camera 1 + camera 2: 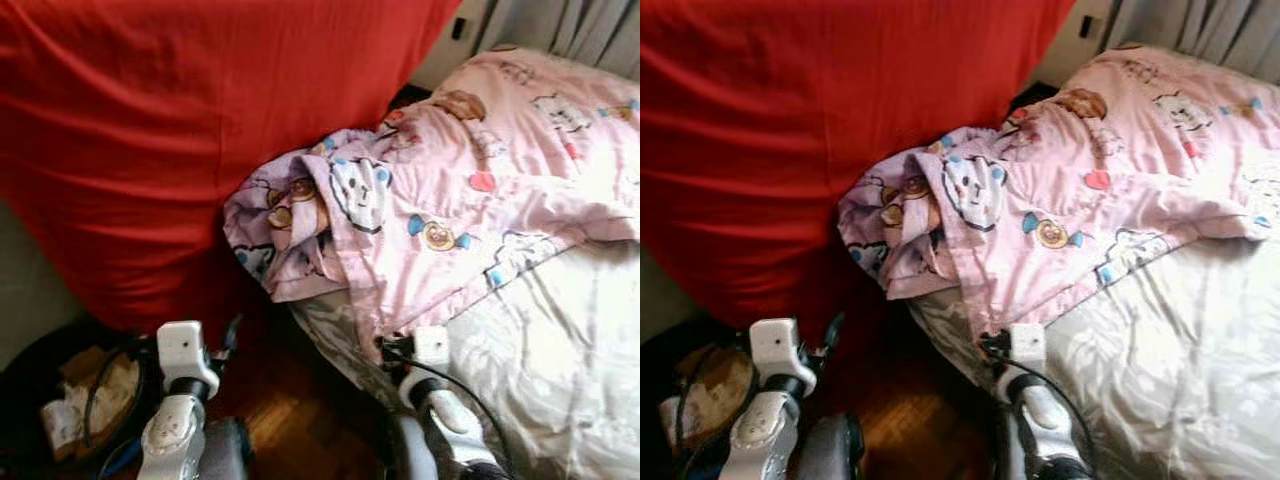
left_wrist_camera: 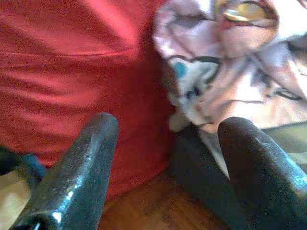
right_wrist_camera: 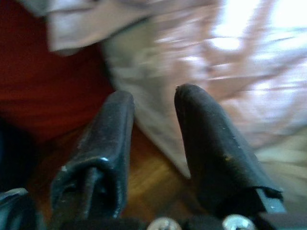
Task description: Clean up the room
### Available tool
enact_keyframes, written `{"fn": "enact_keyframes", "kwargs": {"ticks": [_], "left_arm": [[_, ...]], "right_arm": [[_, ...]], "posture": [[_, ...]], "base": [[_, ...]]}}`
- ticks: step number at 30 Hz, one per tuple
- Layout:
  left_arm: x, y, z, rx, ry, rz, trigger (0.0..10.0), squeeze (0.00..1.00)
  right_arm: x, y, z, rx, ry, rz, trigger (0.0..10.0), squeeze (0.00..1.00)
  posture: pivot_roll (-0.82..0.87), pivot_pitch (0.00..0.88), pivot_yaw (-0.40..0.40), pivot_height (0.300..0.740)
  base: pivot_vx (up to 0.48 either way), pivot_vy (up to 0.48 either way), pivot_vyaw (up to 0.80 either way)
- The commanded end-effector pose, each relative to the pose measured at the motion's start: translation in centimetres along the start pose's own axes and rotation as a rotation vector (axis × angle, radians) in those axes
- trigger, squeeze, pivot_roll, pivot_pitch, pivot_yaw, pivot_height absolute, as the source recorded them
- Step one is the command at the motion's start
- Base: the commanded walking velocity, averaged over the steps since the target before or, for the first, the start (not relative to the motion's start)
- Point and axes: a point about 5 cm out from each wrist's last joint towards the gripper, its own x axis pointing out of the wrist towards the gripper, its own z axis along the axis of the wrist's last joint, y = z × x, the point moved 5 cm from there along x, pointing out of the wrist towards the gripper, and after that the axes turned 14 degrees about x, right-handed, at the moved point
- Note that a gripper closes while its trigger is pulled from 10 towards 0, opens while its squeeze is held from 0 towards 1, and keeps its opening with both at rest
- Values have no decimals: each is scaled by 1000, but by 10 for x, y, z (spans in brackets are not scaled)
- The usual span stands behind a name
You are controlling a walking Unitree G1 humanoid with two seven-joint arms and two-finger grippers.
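Observation:
A pink blanket (image 1: 450, 190) printed with cartoon bears lies crumpled over the near corner of the bed, and its bunched end (image 2: 225, 72) hangs beside a large red cover (image 1: 170, 130). My left gripper (image 2: 168, 158) is high over the floor, open, and points at the gap between the red cover and the blanket's edge with nothing between its fingers. My right gripper (image 3: 153, 100) is at the bed's corner, open and empty. It is just short of the pale bed sheet (image 3: 206, 72). Both silver wrists rise from the bottom of the head views.
A dark round basket (image 1: 25, 390) holding pale cloth sits on the floor at the lower left. A strip of wooden floor (image 1: 290, 410) runs between the red cover and the bed. Grey curtains (image 1: 580, 25) hang behind the bed.

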Motion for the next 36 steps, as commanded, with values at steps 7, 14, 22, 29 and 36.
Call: {"fn": "enact_keyframes", "kwargs": {"ticks": [7, 14, 22, 29, 36], "left_arm": [[-6, 0, -5, 3, 23, -7, 10000, 0], [-14, 9, -10, 19, 38, 12, 10000, 0], [-25, 10, -11, 18, 44, 16, 10000, 0], [-36, 9, -14, 17, 58, 17, 10000, 0], [-48, 9, -12, 15, 60, 21, 10000, 0]], "right_arm": [[3, -12, -3, 98, 40, -111, 10000, 1000], [11, -14, 15, 143, -12, -190, 10000, 1000], [11, -17, 15, 154, -2, -224, 10000, 1000], [9, -26, 15, 196, 4, -262, 10000, 0], [12, -24, 22, 214, -1, -237, 10000, 0]], "posture": [[38, 166, -16, 570], [64, 186, -17, 570], [81, 218, -23, 570], [95, 253, -22, 570], [118, 297, -28, 570]], "base": [[0, 0, 0], [0, 0, 0], [0, 0, 0], [0, 0, 0], [0, 0, 0]]}}
